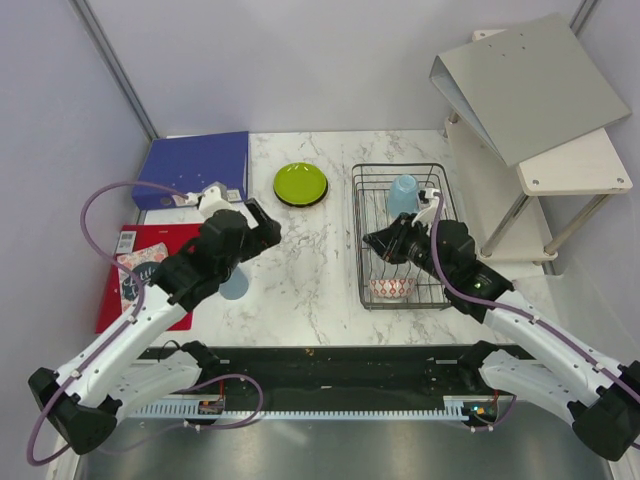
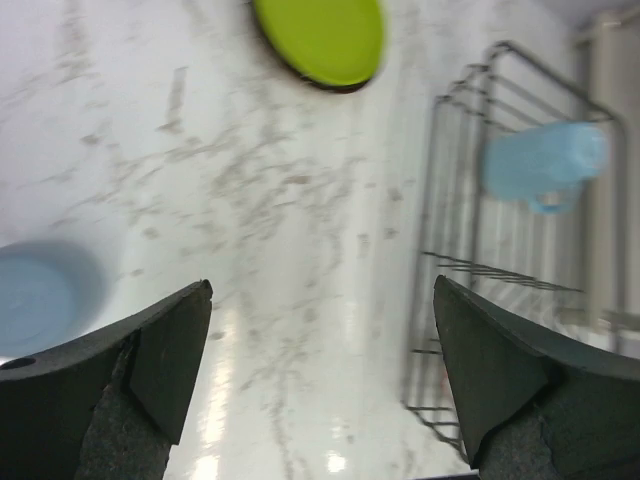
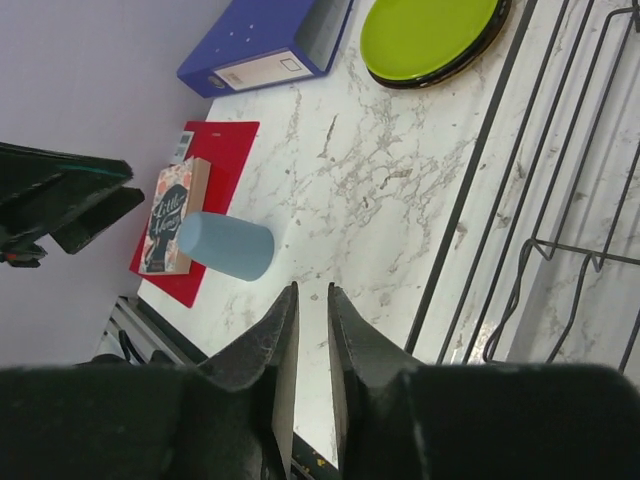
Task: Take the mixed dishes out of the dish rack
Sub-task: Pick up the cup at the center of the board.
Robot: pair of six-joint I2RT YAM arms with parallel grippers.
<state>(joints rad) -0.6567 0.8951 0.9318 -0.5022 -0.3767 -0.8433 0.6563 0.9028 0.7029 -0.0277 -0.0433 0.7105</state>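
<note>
The black wire dish rack point(image 1: 437, 240) stands right of centre. In it are a light blue cup point(image 1: 402, 193) at the back and a red-and-white patterned bowl point(image 1: 391, 288) at the front. A lime green plate point(image 1: 300, 183) lies on a black plate on the table, left of the rack. A second light blue cup point(image 1: 236, 285) is on the table under my left arm; it also shows in the right wrist view point(image 3: 225, 245). My left gripper point(image 1: 268, 225) is open and empty above the table point(image 2: 322, 290). My right gripper point(image 1: 370, 241) is shut and empty at the rack's left side point(image 3: 312, 290).
A blue ring binder point(image 1: 195, 165) lies at the back left. A red board point(image 1: 140, 300) with a book point(image 1: 135, 272) on it is at the left edge. A white shelf point(image 1: 575, 165) holding a grey binder point(image 1: 530, 85) stands right of the rack.
</note>
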